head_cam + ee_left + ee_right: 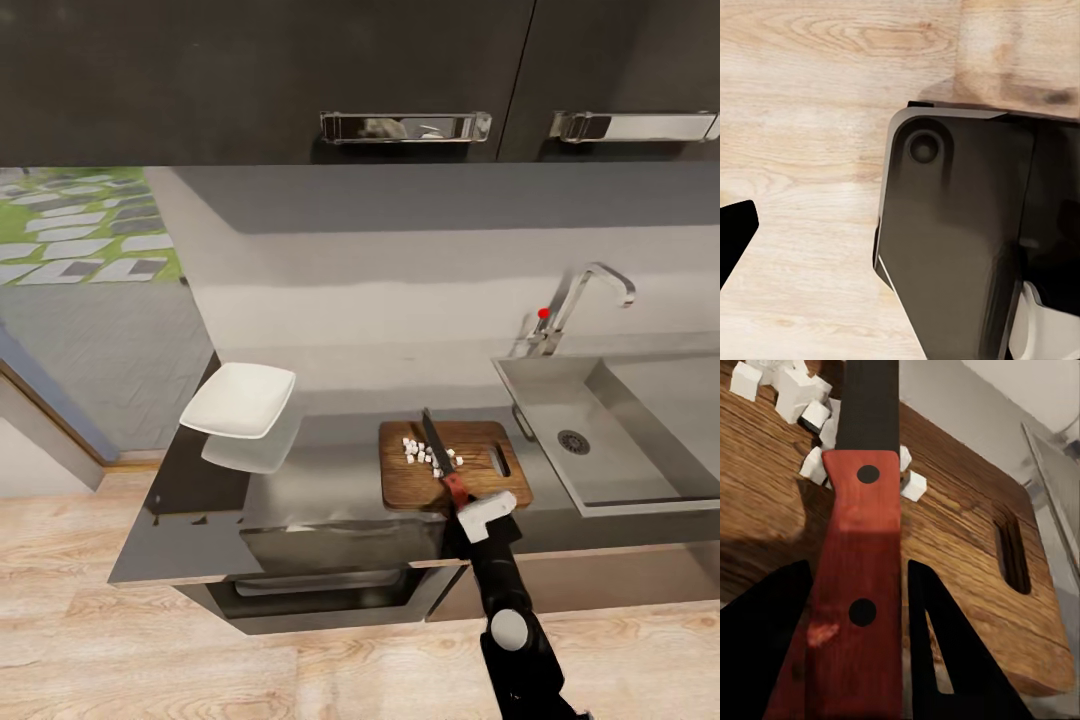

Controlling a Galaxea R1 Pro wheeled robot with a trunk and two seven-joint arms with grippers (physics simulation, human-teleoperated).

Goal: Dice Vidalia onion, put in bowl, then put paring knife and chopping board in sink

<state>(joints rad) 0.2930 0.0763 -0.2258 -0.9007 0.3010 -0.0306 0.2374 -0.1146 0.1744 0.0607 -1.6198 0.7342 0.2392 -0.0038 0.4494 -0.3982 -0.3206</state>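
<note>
Gripping the red-handled, dark-bladed paring knife [862, 577], right fingers [945, 652]; left fingers' state apparently untellable.

One chopping board [455, 465] is present on one countertop [330, 480]. One paring knife [441, 458] is recorded, with two dark rivets visible on its handle in the right wrist view. One white bowl [238, 399] is counted. Diced onion pieces [420, 455] lie in one cluster on the board; roughly a dozen small white cubes, exact number not determinable. One sink [560, 480] with one drain and one faucet [575, 300]. Two cabinet handles [405, 126] overhead. One robot arm [510, 600] is seen from the head view, carrying one gripper [468, 505].
</note>
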